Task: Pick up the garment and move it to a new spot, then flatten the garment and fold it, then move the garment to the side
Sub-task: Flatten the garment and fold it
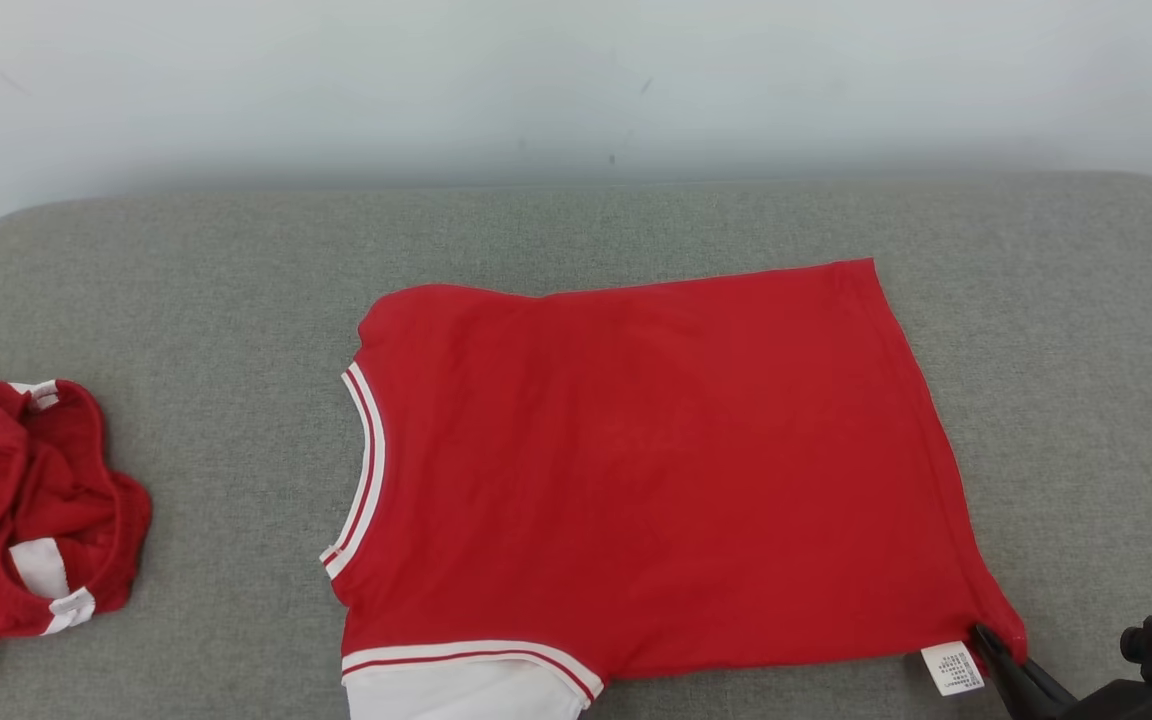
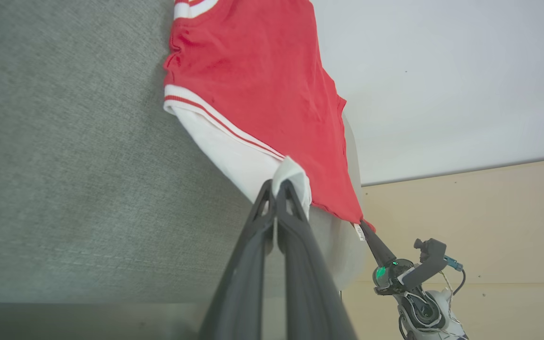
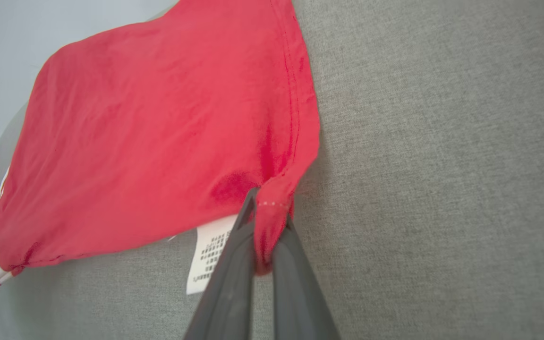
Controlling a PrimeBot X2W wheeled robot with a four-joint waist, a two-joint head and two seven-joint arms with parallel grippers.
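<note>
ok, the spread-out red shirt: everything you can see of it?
The red shirt looks like jersey, with a red-and-white striped neckband toward the robot's left, a white sleeve with striped trim, and a white care label. It lies mostly flat on the grey cushion. The right tool pinches its near hem corner; the left tool pinches the sleeve.

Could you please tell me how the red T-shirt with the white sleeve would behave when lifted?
Probably floppy: the red T-shirt bunches at its hem in the right gripper, so its middle should sag. Likely light: thin cloth. It may drag on the grey fabric surface.
</note>
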